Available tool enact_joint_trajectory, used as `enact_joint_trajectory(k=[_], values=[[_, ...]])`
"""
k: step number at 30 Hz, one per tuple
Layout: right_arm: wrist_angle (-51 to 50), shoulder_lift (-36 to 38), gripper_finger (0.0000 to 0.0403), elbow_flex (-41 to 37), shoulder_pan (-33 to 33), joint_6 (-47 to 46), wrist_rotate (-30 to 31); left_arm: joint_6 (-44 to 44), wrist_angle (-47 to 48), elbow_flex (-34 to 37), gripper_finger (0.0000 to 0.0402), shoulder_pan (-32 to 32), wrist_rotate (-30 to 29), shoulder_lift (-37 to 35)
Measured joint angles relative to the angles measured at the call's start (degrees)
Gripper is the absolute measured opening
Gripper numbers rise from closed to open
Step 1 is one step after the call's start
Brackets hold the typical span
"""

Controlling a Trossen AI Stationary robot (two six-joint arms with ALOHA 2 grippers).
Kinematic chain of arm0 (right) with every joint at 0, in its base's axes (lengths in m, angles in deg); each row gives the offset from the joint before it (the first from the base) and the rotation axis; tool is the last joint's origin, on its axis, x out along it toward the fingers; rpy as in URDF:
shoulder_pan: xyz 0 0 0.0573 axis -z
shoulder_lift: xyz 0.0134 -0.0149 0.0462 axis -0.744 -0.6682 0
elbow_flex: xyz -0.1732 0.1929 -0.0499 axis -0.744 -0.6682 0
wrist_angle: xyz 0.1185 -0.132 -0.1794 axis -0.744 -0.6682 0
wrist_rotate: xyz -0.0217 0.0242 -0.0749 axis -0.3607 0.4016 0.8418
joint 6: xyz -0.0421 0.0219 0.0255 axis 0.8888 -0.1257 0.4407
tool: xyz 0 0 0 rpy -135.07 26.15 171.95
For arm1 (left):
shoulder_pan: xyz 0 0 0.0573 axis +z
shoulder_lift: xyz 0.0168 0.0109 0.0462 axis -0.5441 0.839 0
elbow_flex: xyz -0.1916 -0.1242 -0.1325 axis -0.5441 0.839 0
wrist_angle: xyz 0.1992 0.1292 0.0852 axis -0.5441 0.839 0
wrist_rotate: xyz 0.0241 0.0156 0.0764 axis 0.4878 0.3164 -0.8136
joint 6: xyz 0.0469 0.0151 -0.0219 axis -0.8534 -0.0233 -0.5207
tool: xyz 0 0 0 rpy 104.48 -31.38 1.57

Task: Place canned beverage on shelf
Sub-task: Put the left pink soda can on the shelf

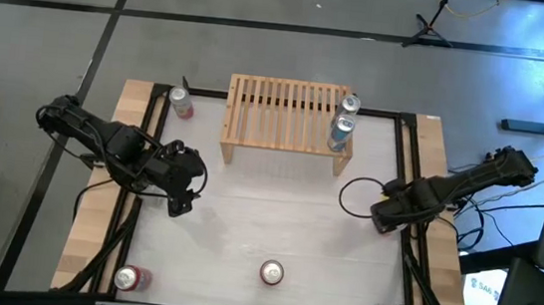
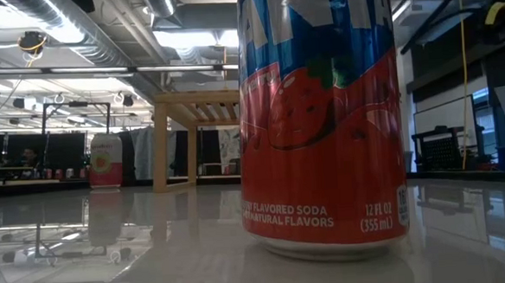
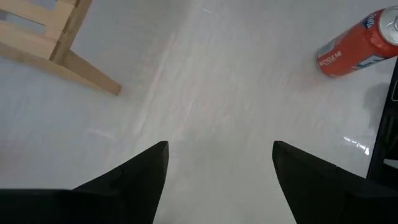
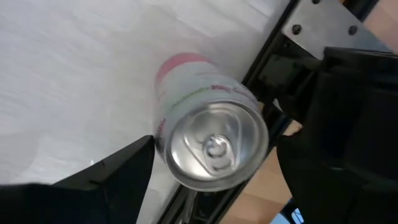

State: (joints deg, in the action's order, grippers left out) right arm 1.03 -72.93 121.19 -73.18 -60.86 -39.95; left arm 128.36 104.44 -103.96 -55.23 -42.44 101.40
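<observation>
Two cans [image 1: 344, 121] already sit upright on the right end of the shelf [image 1: 287, 122], one just behind the other. The shelf stands at the far middle of the table [image 1: 276, 213], its long axis running left to right and its slats front to back.

Stuff that's hard to see: the low view is mostly blocked by a red soda can [image 2: 321, 121], cut off at the top, so only the shelf's left leg and a bit of its top show behind it. Neither arm shows there. Overhead that same can [image 1: 271, 272] is just a small upright thing at the near middle.

The left gripper [image 3: 217, 180] hovers over bare table left of centre, fingers apart, nothing between them. Its wrist view catches a shelf leg and a red can.

The right gripper [image 4: 211, 180] is at the right edge of the table, fingers spread wide. Its wrist view looks down on the top of a pale pink can [image 4: 208, 140] standing between the fingertips by the table frame. I can't tell whether the fingers touch it. Overhead, the arm hides that can.

Also a pink can [image 1: 182, 103] far left, and a red one [image 1: 129, 278] near left.
</observation>
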Motion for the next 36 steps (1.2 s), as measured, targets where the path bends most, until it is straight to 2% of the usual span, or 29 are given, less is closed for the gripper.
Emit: enact_joint_trajectory(k=[16, 19, 24, 28, 36], values=[[6.7, 0.1, 0.0325, -5.1, 0.0, 3.4, -0.5, -0.2, 0.0, 0.0, 0.0279, 0.0, 0.0, 0.0], [7.0, 0.1, 0.0311, -5.1, 0.0, 3.7, -0.5, -0.2, 0.0, 0.0, 0.0279, 0.0, 0.0, 0.0], [7.2, 0.1, 0.0263, -5.1, 0.0, 7.2, -0.3, -0.2, 0.0, 0.0, 0.0279, 0.0, 0.0, 0.0], [7.2, 0.0, 0.0257, -4.8, 0.0, 9.7, -0.1, -1.2, 0.0, 0.0, 0.0279, 0.0, 0.0, 0.0], [19.2, -0.3, 0.0257, 0.3, 0.0, 20.2, 7.3, -2.6, 0.0, 0.0, 0.0279, 0.0, 0.3, 0.0]])
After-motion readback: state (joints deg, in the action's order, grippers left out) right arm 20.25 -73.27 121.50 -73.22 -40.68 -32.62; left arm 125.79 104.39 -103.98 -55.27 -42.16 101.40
